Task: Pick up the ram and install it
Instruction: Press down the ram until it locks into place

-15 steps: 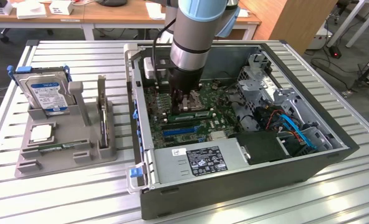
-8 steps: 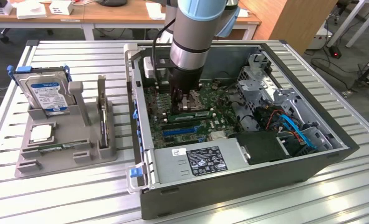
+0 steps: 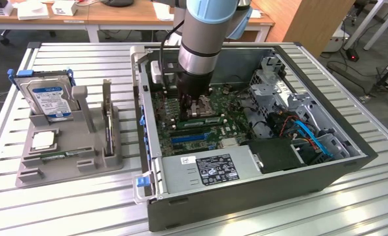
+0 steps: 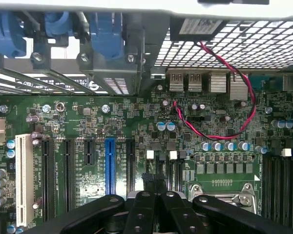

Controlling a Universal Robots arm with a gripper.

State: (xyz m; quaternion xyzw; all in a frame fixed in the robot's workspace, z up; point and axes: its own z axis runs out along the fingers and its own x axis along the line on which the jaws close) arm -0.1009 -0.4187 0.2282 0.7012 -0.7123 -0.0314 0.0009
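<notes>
Inside an open grey sheet-metal computer case [image 3: 325, 172] on a ribbed aluminium worktop [image 3: 82, 59]: black pincer [image 3: 195, 109] drawn narrow, jointed fingers [image 4: 141, 209] pressed together low over the green motherboard [image 4: 88, 122]. Just beside the tips, the ram [image 3: 202, 120], a slim green stick with dark chips, level along the board; gripped or merely touched, impossible to tell. Nearby, a long blue slot [image 4: 110, 165], a white slot [image 4: 22, 180] and a looping red-and-black wire [image 4: 246, 97] under perforated metal. On the silver power-supply box [image 3: 180, 177], a black-and-white label, print too small to read. At the exterior view's left, a grey moulded holder [image 3: 50, 174] with a blue-labelled hard drive [image 3: 48, 98].
</notes>
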